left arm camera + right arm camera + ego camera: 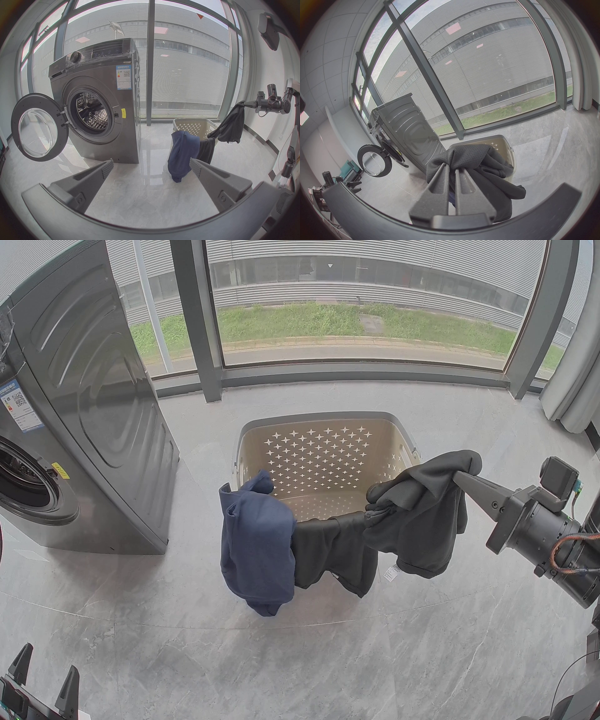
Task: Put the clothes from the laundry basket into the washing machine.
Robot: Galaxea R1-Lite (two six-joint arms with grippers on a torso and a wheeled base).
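My right jaws pinch the grey garment [425,521] by one fold; left jaws wide, empty. Its slack hem could snag the laundry basket [325,418].

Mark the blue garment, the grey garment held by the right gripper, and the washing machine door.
blue garment [256,546], head view, on the middle of its hanging fold.
grey garment [425,518], head view, on the cloth hanging just below the right gripper [459,476].
washing machine door [39,128], left wrist view, on its round glass.

Beige star-patterned basket [325,417], navy garment [257,546], charcoal garment [422,521], grey washing machine [94,396]
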